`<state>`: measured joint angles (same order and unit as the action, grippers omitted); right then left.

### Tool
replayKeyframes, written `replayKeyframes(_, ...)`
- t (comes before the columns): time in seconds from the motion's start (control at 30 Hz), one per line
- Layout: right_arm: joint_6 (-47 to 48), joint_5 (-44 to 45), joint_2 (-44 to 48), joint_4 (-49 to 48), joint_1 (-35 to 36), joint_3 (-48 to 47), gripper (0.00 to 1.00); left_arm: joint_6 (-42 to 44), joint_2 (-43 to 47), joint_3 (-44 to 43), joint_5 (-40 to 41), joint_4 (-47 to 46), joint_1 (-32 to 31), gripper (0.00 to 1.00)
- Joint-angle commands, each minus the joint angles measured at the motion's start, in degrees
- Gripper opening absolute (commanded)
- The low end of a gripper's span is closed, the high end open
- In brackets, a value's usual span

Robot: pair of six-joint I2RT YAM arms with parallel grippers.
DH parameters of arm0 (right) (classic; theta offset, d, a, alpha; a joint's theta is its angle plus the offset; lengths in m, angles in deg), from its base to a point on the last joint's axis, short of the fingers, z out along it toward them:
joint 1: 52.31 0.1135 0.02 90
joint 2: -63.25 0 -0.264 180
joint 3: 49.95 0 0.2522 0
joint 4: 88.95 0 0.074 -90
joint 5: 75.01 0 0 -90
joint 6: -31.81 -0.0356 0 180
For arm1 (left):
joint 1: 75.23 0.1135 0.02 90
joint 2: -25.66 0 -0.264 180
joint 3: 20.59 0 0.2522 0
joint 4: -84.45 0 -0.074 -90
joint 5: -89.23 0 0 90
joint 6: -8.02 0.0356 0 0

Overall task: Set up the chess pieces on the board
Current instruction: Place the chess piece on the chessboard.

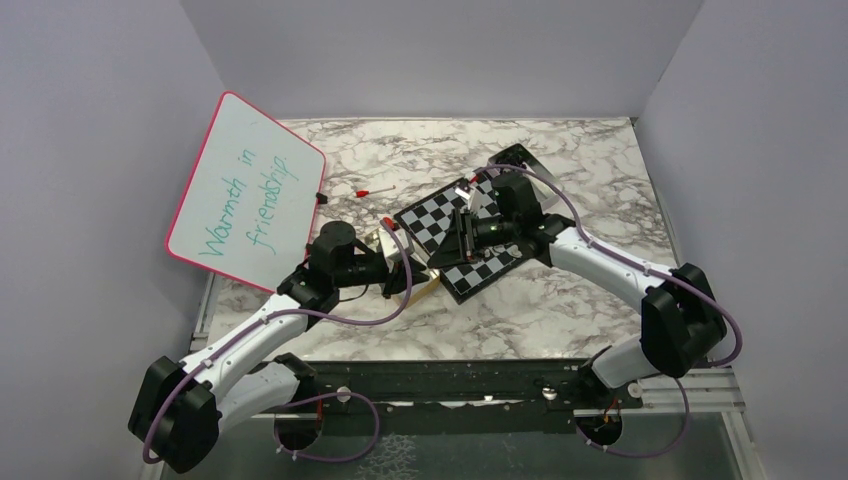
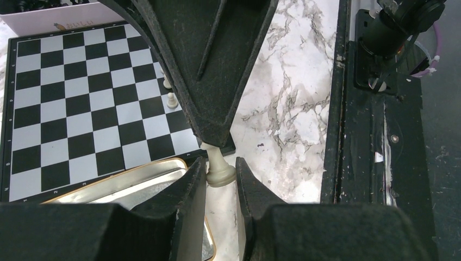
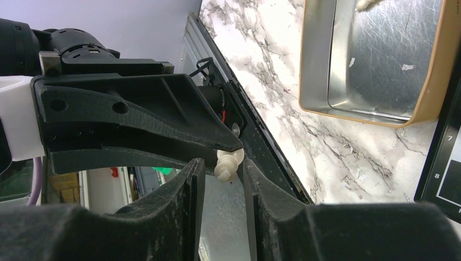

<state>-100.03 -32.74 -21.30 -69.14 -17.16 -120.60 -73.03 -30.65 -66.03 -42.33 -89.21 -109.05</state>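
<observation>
holding a pale chess piece (image 2: 219, 169) between two grippers

the piece is clamped at its broad base between the fingertips of the left gripper (image 2: 220, 173), whose jaws are drawn in narrowly against it. in the left wrist view it is seen against the marble table (image 2: 282, 109), just off the corner of the board (image 2: 81, 98) and just past the rim of an open metal tin (image 2: 108, 182). its top is touched by the tip of one finger (image 2: 209, 81) of the right gripper (image 3: 224, 169), which is set in from the opposite side. in the right wrist view the same piece is seen lying between the right gripper's jaws, which are parted around it. one finger is met by the piece while a gap is left on the other side, so no grip by the right is shown. two more pale pieces (image 2: 170, 100) are stood on the board near its edge, close beside that right finger.
</observation>
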Motion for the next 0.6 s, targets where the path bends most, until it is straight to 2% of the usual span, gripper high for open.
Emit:
replayKeyframes(0.0,-0.13,-0.13,-1.05,-0.71,0.74,-2.03,0.34,1.10,0.53,-0.40,-1.99,-0.58,-0.19,0.09)
replayKeyframes(0.17,-0.03,1.06,-0.66,-0.70,0.77,-1.64,0.24,1.26,0.90,-0.37,-1.48,-0.21,-0.19,0.09)
replayKeyframes(0.23,0.17,1.95,-0.26,-0.72,0.77,-1.20,0.22,1.33,1.16,-0.28,-0.66,-0.01,-0.19,0.13)
replayKeyframes(0.43,2.06,8.69,2.55,1.43,0.73,-0.58,0.19,0.96,1.67,-0.96,3.69,1.24,-0.19,0.49)
replayKeyframes(0.47,2.66,10.92,3.21,2.65,0.75,-0.72,0.18,0.98,1.70,-1.15,4.75,1.65,-0.19,0.60)
replayKeyframes(0.53,3.71,15.73,4.68,5.36,0.72,-1.05,0.18,0.94,1.55,-1.69,6.63,2.70,-0.19,0.96)
replayKeyframes(0.57,4.59,17.98,5.49,6.70,0.75,-1.27,0.18,0.98,1.45,-1.95,7.00,3.34,-0.19,0.99)
